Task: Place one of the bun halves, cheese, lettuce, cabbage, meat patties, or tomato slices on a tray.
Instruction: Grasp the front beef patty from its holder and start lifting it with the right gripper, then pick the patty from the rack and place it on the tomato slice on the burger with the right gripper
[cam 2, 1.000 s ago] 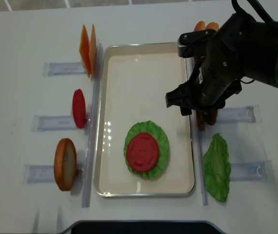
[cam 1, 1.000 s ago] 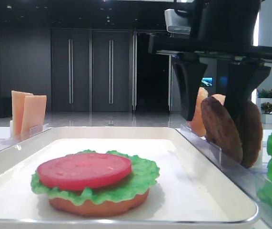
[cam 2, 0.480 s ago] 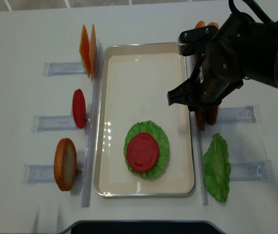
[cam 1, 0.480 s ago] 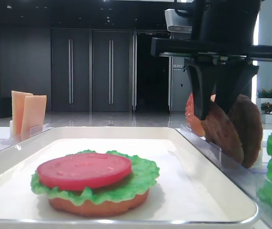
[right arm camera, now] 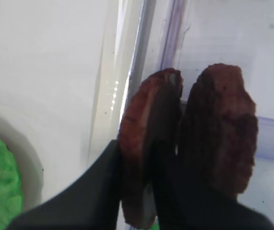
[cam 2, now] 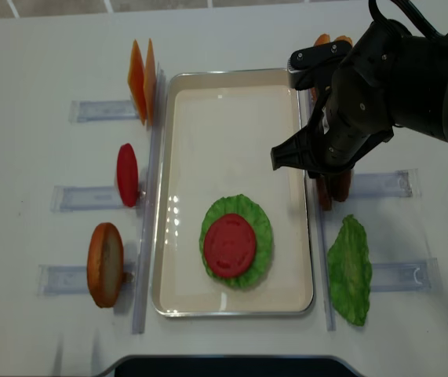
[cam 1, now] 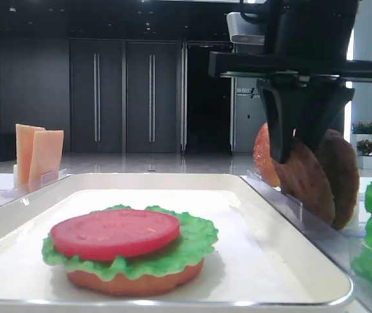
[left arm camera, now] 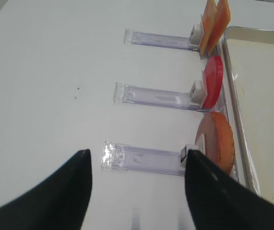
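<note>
Tray (cam 2: pixel 231 102) lies mid-table, carrying a bun (cam 1: pixel 133 279), lettuce (cam 2: pixel 261 229) and tomato (cam 2: pixel 229 243) stack. Right gripper (right arm camera: pixel 144 191) is clamped on the nearer of two upright patties (right arm camera: pixel 144 143) in the rack beside the tray. Left gripper (left arm camera: pixel 137 191) stands apart.

No readable text, labels, brands or numbers in any view. A small lit sign in the dark background of the low exterior view is too blurred to make out.
</note>
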Action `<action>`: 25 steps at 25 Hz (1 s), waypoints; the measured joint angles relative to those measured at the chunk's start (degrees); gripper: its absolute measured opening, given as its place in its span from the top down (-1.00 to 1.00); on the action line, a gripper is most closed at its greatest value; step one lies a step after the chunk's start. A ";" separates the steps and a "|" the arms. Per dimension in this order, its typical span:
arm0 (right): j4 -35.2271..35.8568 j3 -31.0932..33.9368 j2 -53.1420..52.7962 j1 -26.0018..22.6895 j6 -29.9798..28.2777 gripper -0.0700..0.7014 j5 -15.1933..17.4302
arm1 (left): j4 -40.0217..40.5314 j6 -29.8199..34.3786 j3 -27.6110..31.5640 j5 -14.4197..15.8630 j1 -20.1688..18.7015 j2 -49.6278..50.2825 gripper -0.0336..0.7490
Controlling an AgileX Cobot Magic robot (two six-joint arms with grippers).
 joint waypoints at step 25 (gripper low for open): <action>8.17 0.00 -18.15 0.66 -2.65 0.43 5.27 | 0.00 0.00 0.00 0.00 0.00 0.00 -0.29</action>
